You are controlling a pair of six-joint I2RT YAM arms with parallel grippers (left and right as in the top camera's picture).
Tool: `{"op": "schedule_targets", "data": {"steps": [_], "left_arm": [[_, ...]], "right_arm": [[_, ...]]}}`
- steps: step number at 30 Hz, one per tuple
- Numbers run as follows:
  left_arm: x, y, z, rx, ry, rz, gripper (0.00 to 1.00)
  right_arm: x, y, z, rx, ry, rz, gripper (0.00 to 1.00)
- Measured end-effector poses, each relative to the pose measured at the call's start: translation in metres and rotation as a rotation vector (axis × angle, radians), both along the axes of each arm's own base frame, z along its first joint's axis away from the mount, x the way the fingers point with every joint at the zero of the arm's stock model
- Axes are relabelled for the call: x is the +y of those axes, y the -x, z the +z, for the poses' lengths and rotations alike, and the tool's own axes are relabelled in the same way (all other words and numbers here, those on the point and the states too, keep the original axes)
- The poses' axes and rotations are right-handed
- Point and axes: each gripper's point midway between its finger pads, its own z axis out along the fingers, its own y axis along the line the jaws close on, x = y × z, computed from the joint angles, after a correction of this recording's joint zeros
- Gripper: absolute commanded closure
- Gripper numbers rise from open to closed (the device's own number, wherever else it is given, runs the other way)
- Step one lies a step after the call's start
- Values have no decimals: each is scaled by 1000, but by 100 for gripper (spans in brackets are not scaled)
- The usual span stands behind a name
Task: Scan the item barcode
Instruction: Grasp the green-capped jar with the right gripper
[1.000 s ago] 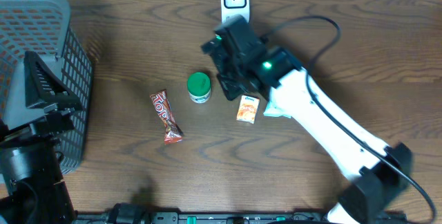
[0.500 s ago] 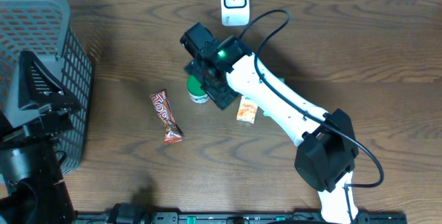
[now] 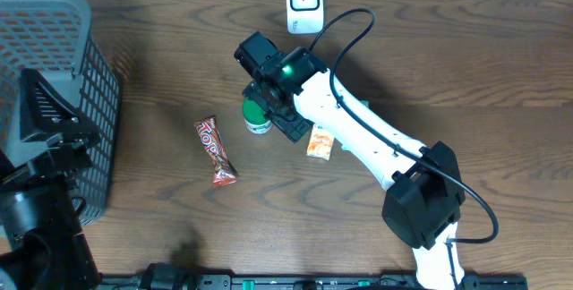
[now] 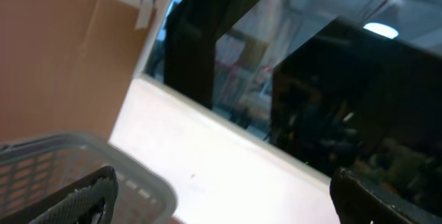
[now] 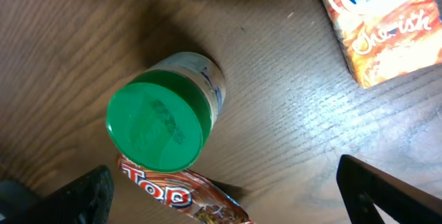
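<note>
1. The right gripper (image 5: 224,186) is spread wide and holds nothing. It hangs over the green-lidded jar (image 3: 257,116), which is my guess for the item to scan.
2. The jar stands upright mid-table (image 3: 466,66), with the candy bar (image 3: 216,151) to its left and the tissue pack (image 3: 320,141) to its right. The scanner (image 3: 304,4) waits at the far edge.
3. The left gripper (image 4: 228,193) is also released and empty. It is parked far left by the basket (image 3: 63,48) and points off into the room.
4. Risk: in the wrist view the jar sits off toward one finger, not centred. A straight drop could land a finger on the lid and tip the jar toward the candy bar.
5. Risk: it's a round jar, so it may twist in the grip and the barcode could end up facing away from the scanner.
6. A second ago the right arm was further right, near the tissue pack, and the jar was fully exposed. Now the arm has swung left and partly covers it. Half a second ago it was nearly here already. None of the items have shifted.
</note>
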Motion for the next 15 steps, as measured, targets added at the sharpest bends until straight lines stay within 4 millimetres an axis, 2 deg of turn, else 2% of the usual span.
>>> {"op": "schedule_targets", "data": {"steps": [3, 9, 15], "left_arm": [[3, 0, -8, 33, 2, 17, 2], [3, 0, -8, 32, 4, 21, 2], [4, 1, -2, 8, 8, 24, 2]], "right_arm": [[-2, -2, 0, 1, -4, -28, 1], [-6, -2, -1, 32, -25, -123, 1], [10, -4, 1, 47, -111, -225, 1]]}}
